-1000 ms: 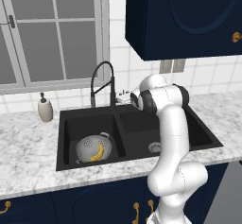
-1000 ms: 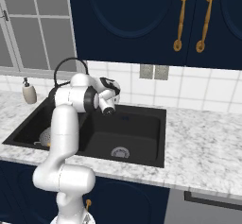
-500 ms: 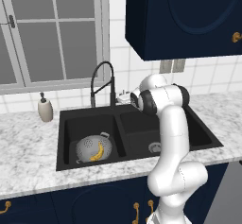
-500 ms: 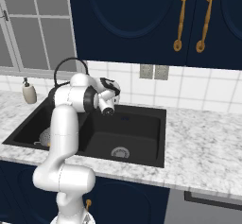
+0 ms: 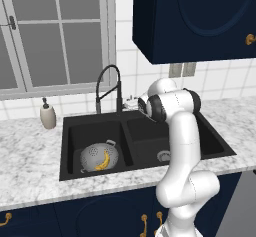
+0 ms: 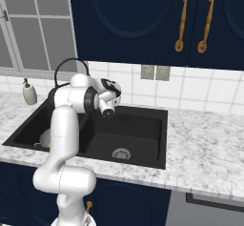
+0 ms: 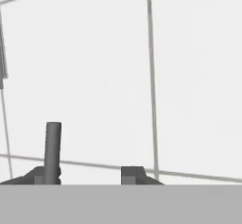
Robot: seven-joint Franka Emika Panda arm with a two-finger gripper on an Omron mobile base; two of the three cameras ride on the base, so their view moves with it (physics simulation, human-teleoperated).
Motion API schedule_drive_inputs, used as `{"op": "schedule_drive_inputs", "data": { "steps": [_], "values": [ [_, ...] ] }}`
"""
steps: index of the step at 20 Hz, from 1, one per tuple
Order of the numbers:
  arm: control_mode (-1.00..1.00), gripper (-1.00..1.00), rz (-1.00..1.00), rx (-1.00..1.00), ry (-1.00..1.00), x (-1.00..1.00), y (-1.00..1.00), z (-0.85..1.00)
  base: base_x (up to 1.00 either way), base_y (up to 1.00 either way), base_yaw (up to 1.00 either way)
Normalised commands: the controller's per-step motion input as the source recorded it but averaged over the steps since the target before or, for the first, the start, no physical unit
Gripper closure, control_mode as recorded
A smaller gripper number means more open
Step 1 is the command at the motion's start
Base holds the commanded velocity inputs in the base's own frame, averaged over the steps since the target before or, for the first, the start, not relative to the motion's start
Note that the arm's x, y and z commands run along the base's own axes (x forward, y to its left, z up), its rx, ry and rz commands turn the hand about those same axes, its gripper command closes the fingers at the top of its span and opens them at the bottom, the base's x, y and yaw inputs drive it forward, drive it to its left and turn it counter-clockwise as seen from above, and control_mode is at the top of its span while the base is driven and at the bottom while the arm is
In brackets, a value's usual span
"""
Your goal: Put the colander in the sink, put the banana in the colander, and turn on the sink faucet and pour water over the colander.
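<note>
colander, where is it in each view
Left base view: the colander sits in the left basin of the sink, lower left of centre, with the banana in it.
Right base view: a sliver of it at the left edge, behind the arm's lower link.
Hand view: white wall tiles, no colander.
Shared landmark: the sink faucet, behind the sink in both base views.

One colander (image 5: 98, 157), one banana (image 5: 104, 160), one faucet (image 5: 109, 88), one two-basin sink (image 5: 145, 132), one soap bottle (image 5: 48, 115), two drains (image 5: 163, 156).
</note>
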Motion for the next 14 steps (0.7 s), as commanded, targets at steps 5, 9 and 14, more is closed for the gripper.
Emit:
{"op": "schedule_drive_inputs", "data": {
  "steps": [5,9,14],
  "values": [
    [-1.0,1.0,0.0,0.04,0.04,-0.08,-1.0,0.12,0.0,0.0,0.0],
    [-1.0,1.0,0.0,0.04,0.03,-0.12,-1.0,0.07,0.0,0.0,0.0],
    [-1.0,1.0,0.0,0.02,0.02,-0.17,-1.0,0.02,0.0,0.0,0.0]
  ]
}}
